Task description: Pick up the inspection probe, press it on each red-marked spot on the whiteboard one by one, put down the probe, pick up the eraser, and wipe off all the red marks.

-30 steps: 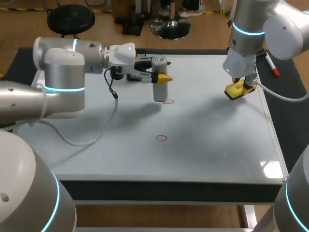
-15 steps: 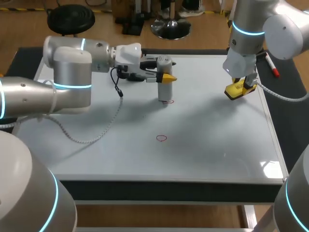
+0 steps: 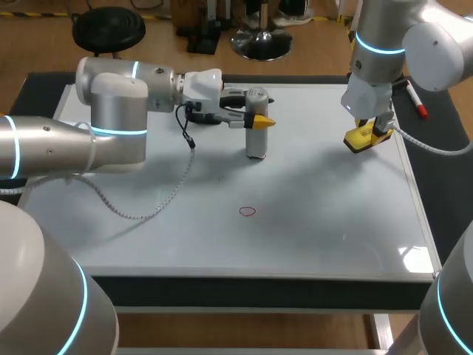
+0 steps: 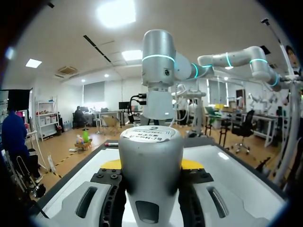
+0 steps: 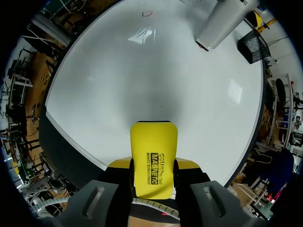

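Probe (image 3: 256,137) stands on the whiteboard (image 3: 310,222), squeezed in the left jaws. Right jaws squeeze the eraser (image 3: 361,138).

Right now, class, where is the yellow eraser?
In the head view the eraser sits at the right, clamped in the right gripper over the whiteboard near its right edge, well apart from the probe.
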Controlling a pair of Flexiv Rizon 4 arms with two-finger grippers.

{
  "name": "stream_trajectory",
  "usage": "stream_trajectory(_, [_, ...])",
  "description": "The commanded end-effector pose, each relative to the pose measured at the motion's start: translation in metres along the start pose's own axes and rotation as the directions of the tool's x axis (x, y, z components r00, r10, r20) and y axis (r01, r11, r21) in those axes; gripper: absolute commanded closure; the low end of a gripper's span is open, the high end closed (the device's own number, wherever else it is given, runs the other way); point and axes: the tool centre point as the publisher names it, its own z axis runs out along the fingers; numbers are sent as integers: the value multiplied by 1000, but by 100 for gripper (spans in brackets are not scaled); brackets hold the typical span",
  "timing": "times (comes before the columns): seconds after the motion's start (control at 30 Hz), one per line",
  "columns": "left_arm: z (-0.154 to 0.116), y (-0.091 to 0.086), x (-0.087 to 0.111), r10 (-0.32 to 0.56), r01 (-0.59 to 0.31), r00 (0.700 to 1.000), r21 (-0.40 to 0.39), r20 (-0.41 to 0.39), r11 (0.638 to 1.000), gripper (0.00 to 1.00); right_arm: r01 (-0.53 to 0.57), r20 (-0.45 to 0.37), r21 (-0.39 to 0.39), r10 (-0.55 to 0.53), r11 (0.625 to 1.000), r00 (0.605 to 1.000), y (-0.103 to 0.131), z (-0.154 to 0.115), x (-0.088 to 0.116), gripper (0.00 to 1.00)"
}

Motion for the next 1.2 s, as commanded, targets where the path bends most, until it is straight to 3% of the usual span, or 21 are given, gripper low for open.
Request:
stream_trajectory(0.03, [1, 3, -1, 8, -8, 1000, 8, 8, 1000, 100, 2, -2, 2, -2, 1000, 1000, -1, 0, 0, 100])
stream_trajectory(0.7, [0, 4, -1, 7, -7, 1000, -9, 9, 1000, 100, 2, -2, 2, -2, 1000, 1000, -1, 0, 0, 100])
stream_trajectory(0.93, [-4, -19, -2, 37, -37, 999, -3, -29, 999, 100, 2, -2, 2, -2, 1000, 1000, -1, 0, 0, 100])
stream_trajectory(1.2, [-13, -47, -18, 50, -51, 996, 0, -74, 999, 100, 2, -2, 2, -2, 1000, 1000, -1, 0, 0, 100])
